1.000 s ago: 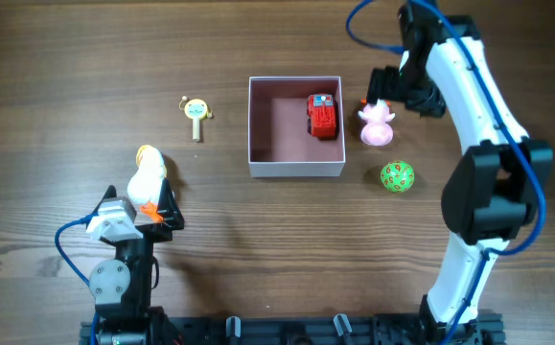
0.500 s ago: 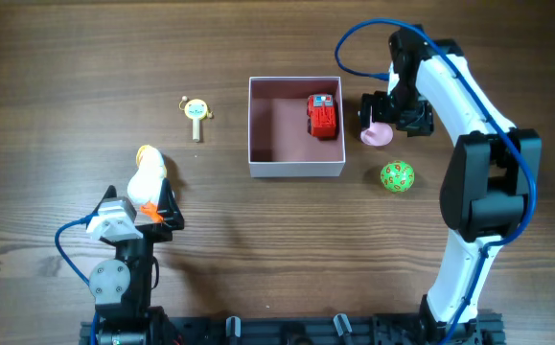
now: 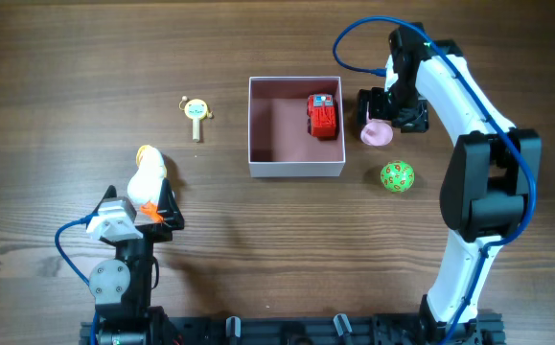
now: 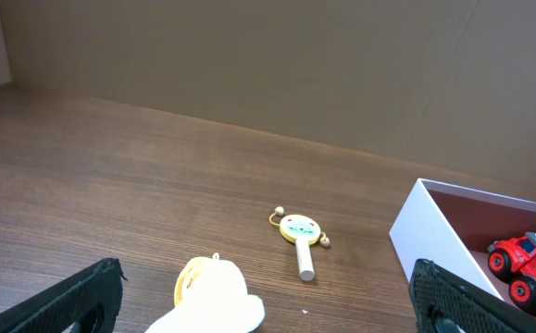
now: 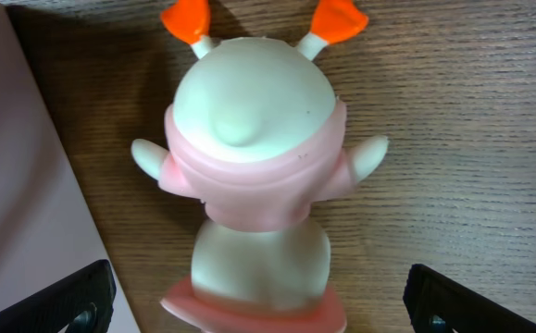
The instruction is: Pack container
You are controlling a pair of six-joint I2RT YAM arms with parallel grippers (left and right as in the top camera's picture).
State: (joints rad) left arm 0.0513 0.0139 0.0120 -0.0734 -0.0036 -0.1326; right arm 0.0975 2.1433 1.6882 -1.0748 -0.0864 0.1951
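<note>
One container [image 3: 295,171], five toys (truck [image 3: 322,116], pink figure [image 3: 377,133], ball [image 3: 397,177], rattle [image 3: 196,112], duck [image 3: 147,178]).

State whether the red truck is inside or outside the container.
Inside: the red truck sits within the container walls, near the right one.

Soft, even light fills every view, and the tabletop [image 3: 85,57] grain reads clearly. Shadows are short and faint, deepest along the container's [image 3: 296,171] inner left side. Close up, the pink toy [image 5: 249,157] looks sharp.

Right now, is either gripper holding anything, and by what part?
Nothing held. The right gripper is open astride the pink toy, not touching it; the left gripper is open too.
</note>
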